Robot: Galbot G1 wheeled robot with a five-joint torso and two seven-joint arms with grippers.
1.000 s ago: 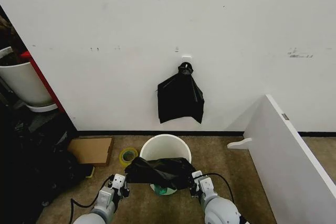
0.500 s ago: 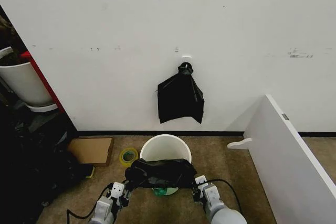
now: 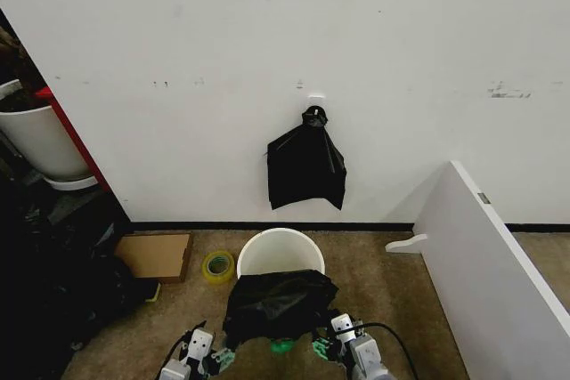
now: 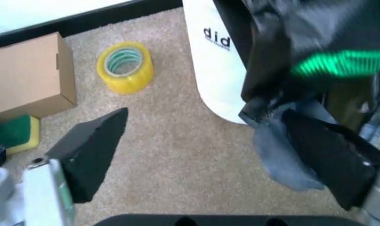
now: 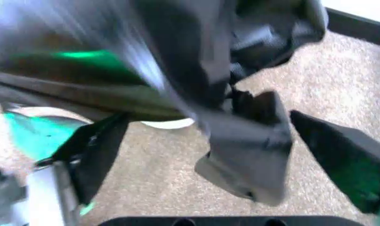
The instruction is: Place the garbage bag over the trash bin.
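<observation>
Garbage bag (image 3: 278,305) draped on trash bin (image 3: 280,251) near rim, betw. left gripper (image 3: 207,360) & right gripper (image 3: 331,348); both spread, apparently released

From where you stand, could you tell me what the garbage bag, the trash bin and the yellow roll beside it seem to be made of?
The garbage bag: thin black plastic film, glossy, going by its crinkles. The trash bin: smooth white moulded plastic, probably, with a rolled rim. The yellow roll: likely adhesive tape wound on a core.
</observation>
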